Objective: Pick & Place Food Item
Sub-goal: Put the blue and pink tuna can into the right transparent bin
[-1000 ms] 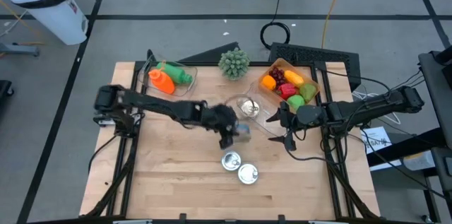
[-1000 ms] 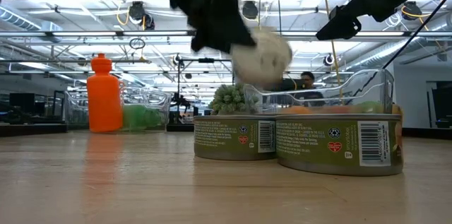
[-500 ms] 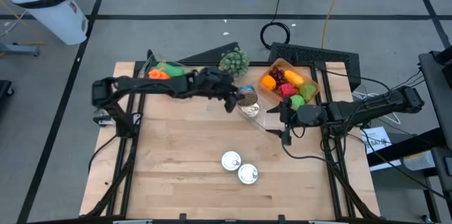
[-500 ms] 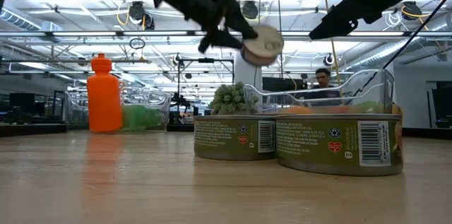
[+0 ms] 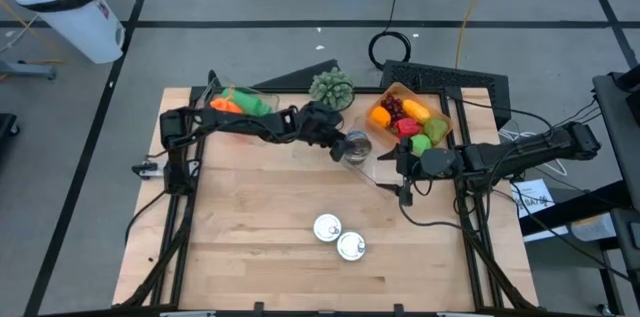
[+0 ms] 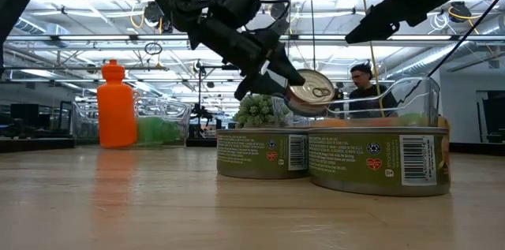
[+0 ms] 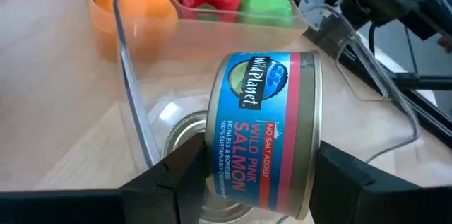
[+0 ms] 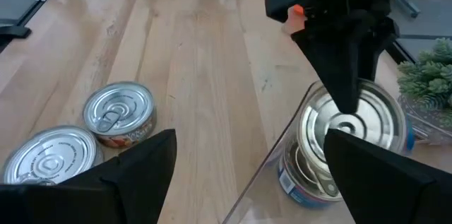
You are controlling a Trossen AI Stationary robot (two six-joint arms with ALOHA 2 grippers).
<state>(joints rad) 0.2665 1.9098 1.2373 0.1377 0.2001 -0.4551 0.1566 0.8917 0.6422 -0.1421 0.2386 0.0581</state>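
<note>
At the far left of the pale wooden surface (image 5: 250, 217) a clear plastic tub (image 5: 238, 105) holds an orange bottle (image 6: 116, 105) and a green item. The left pincer (image 5: 347, 146) reaches across from that side and grips a round blue-and-red labelled salmon tin (image 7: 267, 132) by its sides, holding it tilted over a clear plastic container (image 5: 362, 162) that already holds another silver-topped tin (image 7: 185, 133). A spiky green plant ornament (image 5: 331, 89) stands behind it. Nearer the front edge, two silver-topped tins with green labels (image 5: 338, 237) sit touching each other. Further right, an orange-tinted plastic tub of colourful toy fruit (image 5: 411, 120) stands beside the clear container. The right pincer (image 5: 404, 174) hovers just beside that container, fingers spread wide and empty
</note>
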